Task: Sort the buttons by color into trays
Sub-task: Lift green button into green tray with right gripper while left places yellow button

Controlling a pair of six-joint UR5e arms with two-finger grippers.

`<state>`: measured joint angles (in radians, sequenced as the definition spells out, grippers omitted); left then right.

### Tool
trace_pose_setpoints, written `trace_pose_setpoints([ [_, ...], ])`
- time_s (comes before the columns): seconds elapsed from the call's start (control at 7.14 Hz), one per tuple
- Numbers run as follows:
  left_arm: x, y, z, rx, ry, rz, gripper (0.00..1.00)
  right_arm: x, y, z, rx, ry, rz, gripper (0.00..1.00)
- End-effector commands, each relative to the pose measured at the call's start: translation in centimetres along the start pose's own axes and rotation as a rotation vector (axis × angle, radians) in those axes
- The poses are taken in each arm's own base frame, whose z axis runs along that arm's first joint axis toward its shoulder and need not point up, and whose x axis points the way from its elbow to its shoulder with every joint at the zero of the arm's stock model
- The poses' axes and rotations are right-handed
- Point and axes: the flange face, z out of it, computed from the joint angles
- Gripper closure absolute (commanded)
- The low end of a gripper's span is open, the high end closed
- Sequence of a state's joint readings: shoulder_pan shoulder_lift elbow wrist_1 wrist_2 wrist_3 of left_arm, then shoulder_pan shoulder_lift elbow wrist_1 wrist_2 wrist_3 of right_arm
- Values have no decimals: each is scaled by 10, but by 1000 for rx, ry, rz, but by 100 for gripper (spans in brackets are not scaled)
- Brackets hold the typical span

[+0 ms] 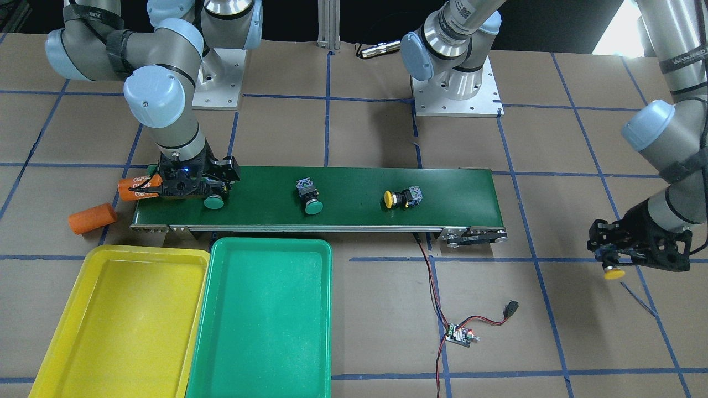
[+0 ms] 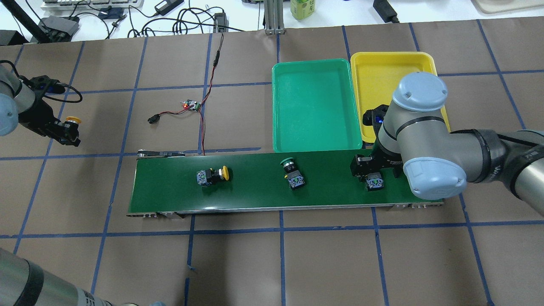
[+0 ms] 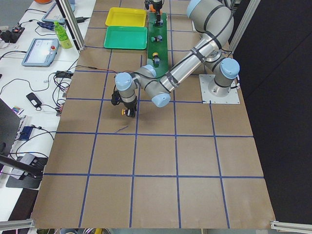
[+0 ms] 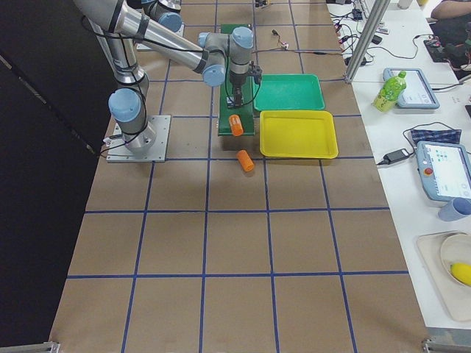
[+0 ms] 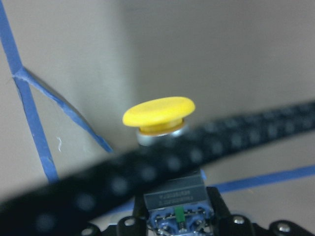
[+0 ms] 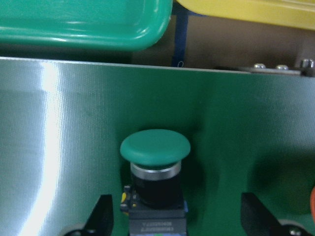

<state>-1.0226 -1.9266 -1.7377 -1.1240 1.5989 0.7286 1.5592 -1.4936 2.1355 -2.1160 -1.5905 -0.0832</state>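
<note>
My right gripper (image 1: 206, 190) is open low over the belt's end, its fingers (image 6: 101, 219) standing either side of a green button (image 6: 155, 147) without touching it. A second green button (image 1: 311, 200) and a yellow button (image 1: 400, 198) lie further along the belt. My left gripper (image 1: 611, 260) is shut on another yellow button (image 5: 158, 112), held above the table off the belt's other end. The yellow tray (image 1: 121, 331) and the green tray (image 1: 265, 331) sit side by side in front of the belt, both empty.
The dark-green conveyor belt (image 1: 359, 185) crosses the middle of the table. One orange cylinder (image 1: 92, 218) lies on the table off the belt's end, and another (image 1: 135, 187) sits by my right gripper. A small controller board (image 1: 459, 334) with wires lies near the belt.
</note>
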Motion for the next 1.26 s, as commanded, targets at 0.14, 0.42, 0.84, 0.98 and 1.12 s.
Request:
trace_pose_setpoints([
  [0.14, 144, 46, -39, 1, 28, -122, 78, 4, 2, 0, -5, 0, 4, 85],
  [0.42, 249, 45, -38, 4, 42, -200, 78, 6, -19, -27, 48, 5, 4, 86],
  [0.84, 321, 47, -10, -52, 34, -197, 77, -29, -134, -53, 127, -64, -58, 86],
  [0.98, 324, 58, 8, -81, 37, -201, 59, -44, -169, -51, 133, -40, -86, 85],
  [1.12, 324, 61, 17, -70, 31, -210, 19, -47, -192, -30, 106, -41, -87, 82],
])
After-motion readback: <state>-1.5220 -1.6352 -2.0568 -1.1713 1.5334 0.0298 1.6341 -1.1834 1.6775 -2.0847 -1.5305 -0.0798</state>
